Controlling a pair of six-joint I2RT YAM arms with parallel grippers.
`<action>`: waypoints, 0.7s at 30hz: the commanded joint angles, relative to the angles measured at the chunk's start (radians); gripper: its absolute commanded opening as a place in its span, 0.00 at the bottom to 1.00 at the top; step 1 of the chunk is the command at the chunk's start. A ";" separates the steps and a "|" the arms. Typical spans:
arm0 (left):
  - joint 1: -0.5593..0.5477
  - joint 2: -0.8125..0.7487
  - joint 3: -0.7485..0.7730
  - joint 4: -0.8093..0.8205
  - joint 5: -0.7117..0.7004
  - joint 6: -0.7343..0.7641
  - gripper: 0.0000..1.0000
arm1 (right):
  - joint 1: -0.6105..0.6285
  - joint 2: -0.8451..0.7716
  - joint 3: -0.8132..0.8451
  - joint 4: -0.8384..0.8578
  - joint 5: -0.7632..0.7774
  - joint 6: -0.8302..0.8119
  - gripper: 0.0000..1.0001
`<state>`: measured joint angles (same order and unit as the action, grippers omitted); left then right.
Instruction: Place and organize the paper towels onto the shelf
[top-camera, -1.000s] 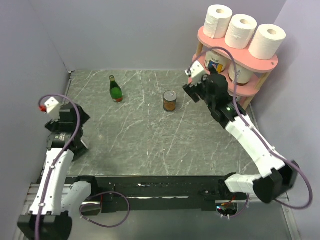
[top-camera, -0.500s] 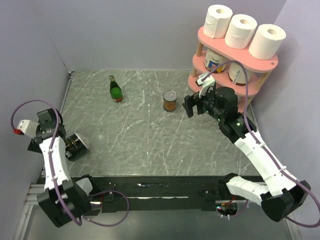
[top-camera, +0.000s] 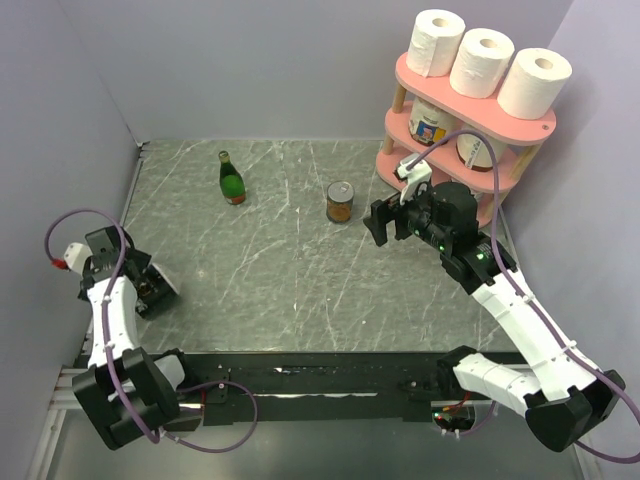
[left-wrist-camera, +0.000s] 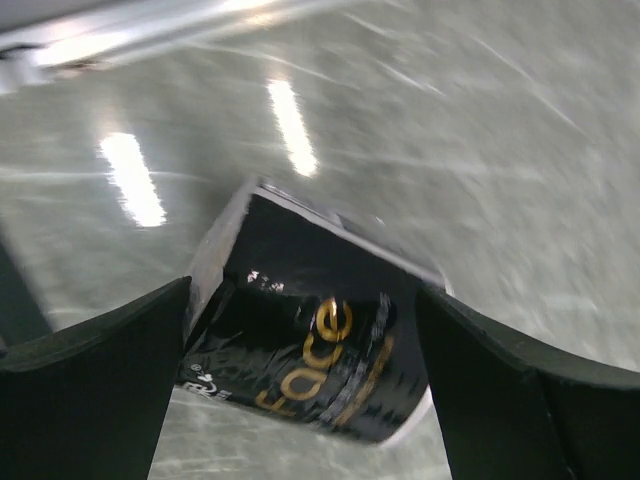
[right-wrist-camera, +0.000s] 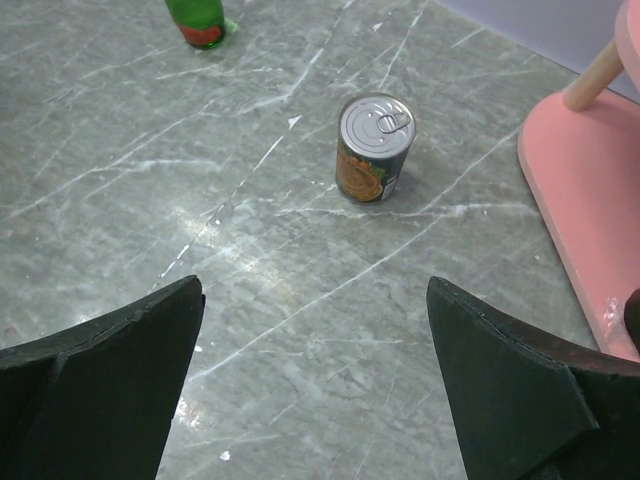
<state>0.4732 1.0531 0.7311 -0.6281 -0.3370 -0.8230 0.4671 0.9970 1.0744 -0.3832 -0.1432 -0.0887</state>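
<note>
Three white paper towels (top-camera: 438, 42) (top-camera: 481, 62) (top-camera: 534, 82) stand upright in a row on the top board of the pink shelf (top-camera: 440, 86) at the back right. My right gripper (top-camera: 386, 222) is open and empty, over the table just left of the shelf. In the right wrist view it (right-wrist-camera: 320, 400) hangs over bare table, with the shelf's bottom board (right-wrist-camera: 585, 200) at the right edge. My left gripper (top-camera: 152, 290) is low at the table's left edge. Its open fingers (left-wrist-camera: 95, 385) straddle a lying black pack of tissue paper.
A tin can (top-camera: 340, 202) (right-wrist-camera: 374, 148) stands mid-table and a green bottle (top-camera: 232, 179) (right-wrist-camera: 197, 18) stands behind it to the left. Two containers (top-camera: 432, 122) (top-camera: 476, 148) stand on the shelf's middle board. Purple walls close the back and both sides.
My right gripper drew back from the shelf's middle board and came down to the left. My left arm swung out to the left and down over the black pack of tissue paper.
</note>
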 joint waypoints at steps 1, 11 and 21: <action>-0.060 -0.053 -0.025 0.148 0.273 0.070 0.96 | 0.007 -0.034 0.002 0.004 0.028 0.033 1.00; -0.416 0.018 0.014 0.222 0.262 0.053 1.00 | 0.008 -0.035 -0.014 -0.002 0.021 0.052 0.99; -0.720 0.005 0.112 0.173 0.155 0.005 0.98 | 0.008 -0.024 -0.039 0.018 0.021 0.079 1.00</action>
<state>-0.2207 1.0821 0.7242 -0.4442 -0.1207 -0.8139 0.4675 0.9806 1.0473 -0.3901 -0.1322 -0.0414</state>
